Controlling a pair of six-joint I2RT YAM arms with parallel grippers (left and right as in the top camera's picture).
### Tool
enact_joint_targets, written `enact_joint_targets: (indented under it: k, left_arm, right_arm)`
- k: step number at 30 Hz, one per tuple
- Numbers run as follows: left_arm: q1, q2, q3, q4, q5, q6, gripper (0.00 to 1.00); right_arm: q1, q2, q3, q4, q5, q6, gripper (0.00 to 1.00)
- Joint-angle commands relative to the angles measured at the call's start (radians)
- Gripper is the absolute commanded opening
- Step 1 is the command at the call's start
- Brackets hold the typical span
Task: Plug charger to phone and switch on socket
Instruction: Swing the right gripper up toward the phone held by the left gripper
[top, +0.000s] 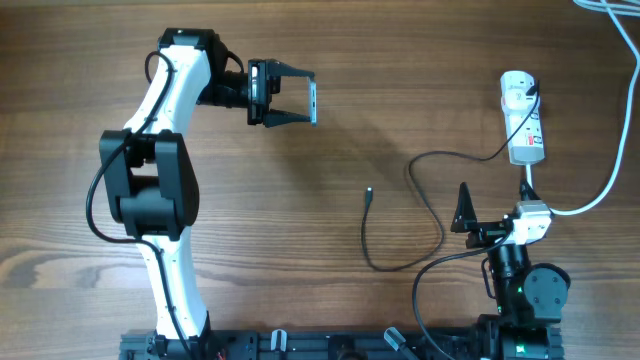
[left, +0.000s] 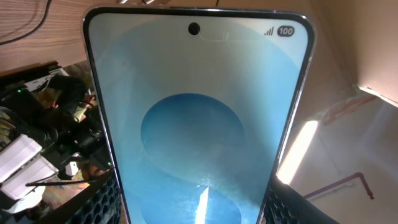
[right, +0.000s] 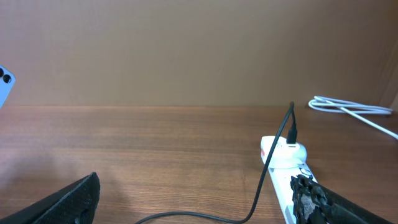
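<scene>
1. Above the left half of the table (top: 300, 200), our left gripper (top: 300, 98) clamps the phone (left: 199, 124) on edge. Its glossy turquoise glass sits between ribbed black pads (left: 102, 202).
2. Our right gripper (right: 198, 180) stands wide and empty near the socket (top: 524, 120), a smooth white strip at the far right.
3. The charger (top: 363, 235), a thin limp black cord, loops from the socket. Its connector tip (top: 369, 193) lies on the wood grain between the arms.
4. We judge that fetching the tip comes next. We should pinch just behind the connector, square to it, so the slack cord cannot twist.
</scene>
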Motion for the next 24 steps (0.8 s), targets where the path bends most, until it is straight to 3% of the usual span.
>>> enact_joint_targets:
  k: [1, 19, 20, 21, 24]
  left_arm:
    - [0.005, -0.051, 0.023, -0.005, 0.056, 0.015, 0.61]
    - [0.005, -0.051, 0.023, -0.024, 0.056, 0.015, 0.61]
    - [0.005, -0.051, 0.023, -0.031, 0.056, 0.015, 0.62]
    - [0.005, -0.051, 0.023, -0.031, 0.056, 0.015, 0.62]
    - [0.005, -0.051, 0.023, -0.031, 0.056, 0.015, 0.62]
  right_arm:
    - [0.004, 0.002, -0.002, 0.005, 0.011, -0.011, 1.0]
    - [0.004, 0.002, -0.002, 0.006, 0.006, -0.005, 1.0]
    - [0.004, 0.002, -0.002, 0.008, -0.036, 0.08, 1.0]
    - [0.004, 0.002, -0.002, 0.021, -0.15, 0.35, 1.0]
    - [0.004, 0.002, -0.002, 0.029, -0.287, 0.928, 1.0]
